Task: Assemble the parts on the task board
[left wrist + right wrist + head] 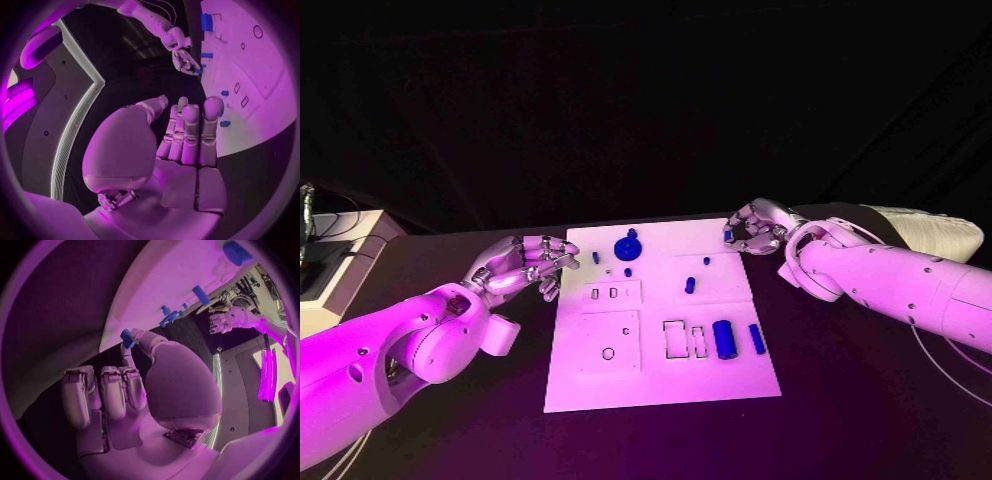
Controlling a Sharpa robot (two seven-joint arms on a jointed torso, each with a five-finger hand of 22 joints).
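Observation:
The white task board [661, 375] lies in the middle of the table, also seen as task board [269, 95] and task board [156, 275]. On it are a round blue part [629, 243], a blue cylinder [724, 339], a blue bar [757, 338] and several small blue pieces. My right hand [759, 228] hovers at the board's far right corner and pinches a small blue part [127, 338] between thumb and finger. My left hand [524, 265] hangs beside the board's left edge, holding nothing; its fingers [190, 132] are stretched out side by side.
The board has outlined slots [684, 338] and a ring mark [607, 353] near its front half. A pale box [336, 265] stands at the table's far left. Black table surface [848, 400] lies on both sides of the board.

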